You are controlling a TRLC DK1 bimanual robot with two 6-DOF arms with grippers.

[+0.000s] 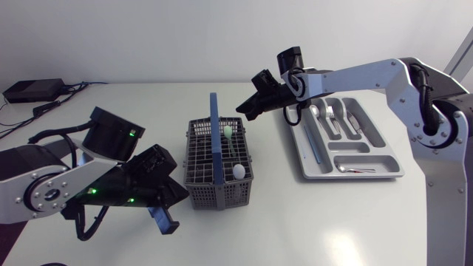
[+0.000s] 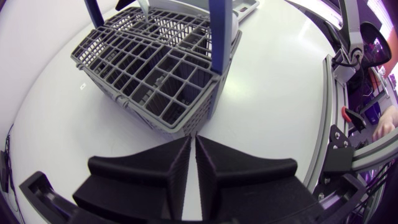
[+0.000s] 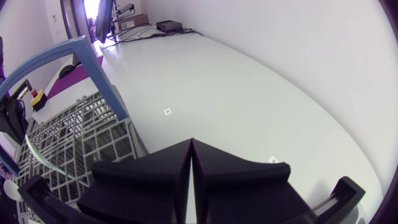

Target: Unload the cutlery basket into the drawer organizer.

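The grey cutlery basket [image 1: 211,174] with a tall blue handle [image 1: 215,140] stands mid-table. A green-handled piece [image 1: 230,136] and a white spoon [image 1: 238,171] stick up from its right side. The grey drawer organizer [image 1: 310,168] lies to the right with spoons and forks [image 1: 330,118] in its far compartments. My left gripper [image 1: 184,193] is shut and empty, its tips just short of the basket's near left corner [image 2: 186,127]. My right gripper [image 1: 241,109] is shut and empty, hovering above the basket's far right corner [image 3: 74,140], beside the blue handle [image 3: 93,62].
A small utensil [image 1: 358,168] lies in the organizer's front compartment. A black box with cables [image 1: 33,90] sits at the table's far left corner. Bare white table stretches in front of the basket and the organizer.
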